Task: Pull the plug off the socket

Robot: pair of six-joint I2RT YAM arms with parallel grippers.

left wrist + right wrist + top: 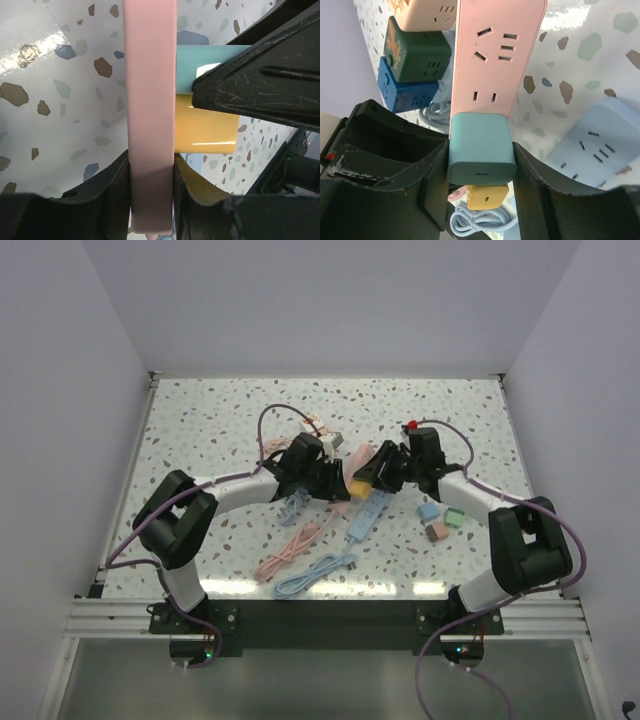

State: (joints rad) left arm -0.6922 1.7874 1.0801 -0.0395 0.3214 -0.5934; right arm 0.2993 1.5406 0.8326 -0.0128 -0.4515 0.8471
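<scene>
Mid-desk (200, 430), the pink power strip (150, 100) is clamped in the left gripper (151, 190). The right gripper (480, 172) is clenched on the teal plug (481, 145), which is seated partway along the strip. Both grips look set; next comes a straight pull apart.

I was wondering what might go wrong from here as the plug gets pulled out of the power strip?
1. The right hand grips the teal plug, but the yellow plug sits right beside it, so an angled pull may knock that one too.
2. The left hand clamps the pink power strip only near its end, so the strip might twist or slip if the plug resists.
</scene>
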